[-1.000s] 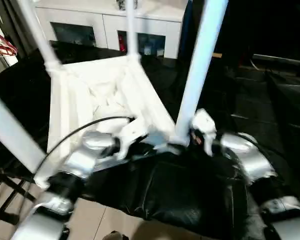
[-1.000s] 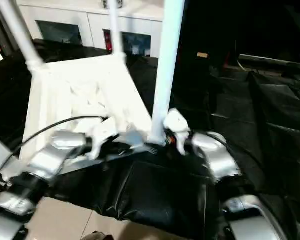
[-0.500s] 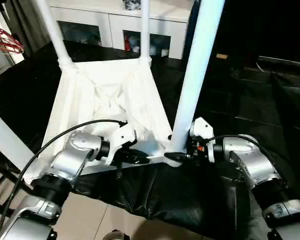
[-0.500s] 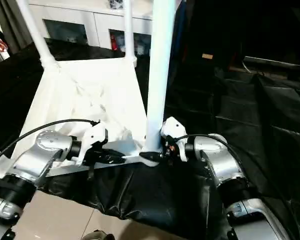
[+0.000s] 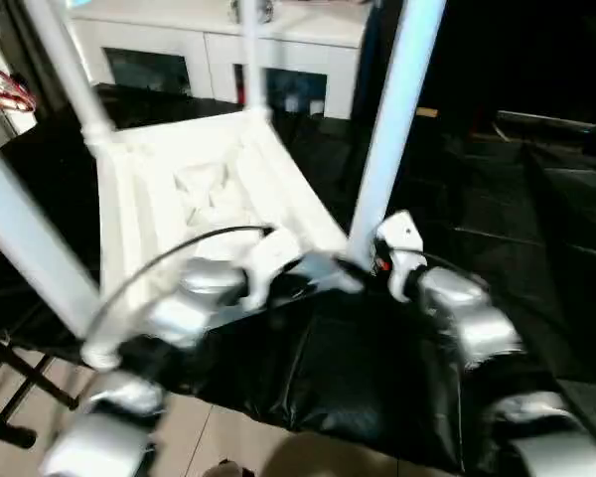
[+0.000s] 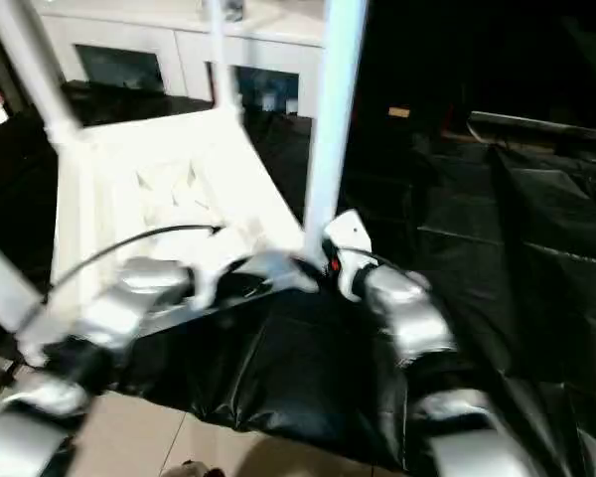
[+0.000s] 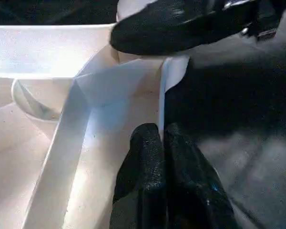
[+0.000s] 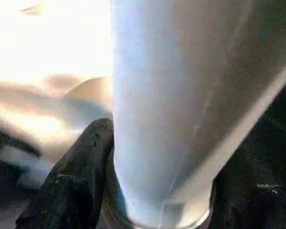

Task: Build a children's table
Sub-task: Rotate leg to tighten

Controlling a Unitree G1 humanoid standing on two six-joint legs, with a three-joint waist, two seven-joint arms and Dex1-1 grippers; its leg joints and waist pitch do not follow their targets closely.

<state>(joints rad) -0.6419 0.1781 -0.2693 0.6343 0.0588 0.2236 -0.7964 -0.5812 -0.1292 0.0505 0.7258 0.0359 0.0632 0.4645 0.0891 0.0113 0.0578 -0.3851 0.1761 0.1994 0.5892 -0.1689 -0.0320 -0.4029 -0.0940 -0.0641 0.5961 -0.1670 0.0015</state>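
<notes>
Left gripper (image 7: 163,138) fingers pressed together; right gripper (image 8: 152,191) fingers spread apart.

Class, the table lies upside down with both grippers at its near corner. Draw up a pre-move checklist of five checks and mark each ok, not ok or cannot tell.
1. Right gripper around the base of the near leg: ok, one black finger on each side.
2. Left gripper clamped on the tabletop's thin rim: ok, fingers shut on the edge.
3. Near leg fully seated in its corner socket: cannot tell.
4. Four legs standing in the corners: ok.
5. Tabletop resting flat on the black cloth: cannot tell.
</notes>
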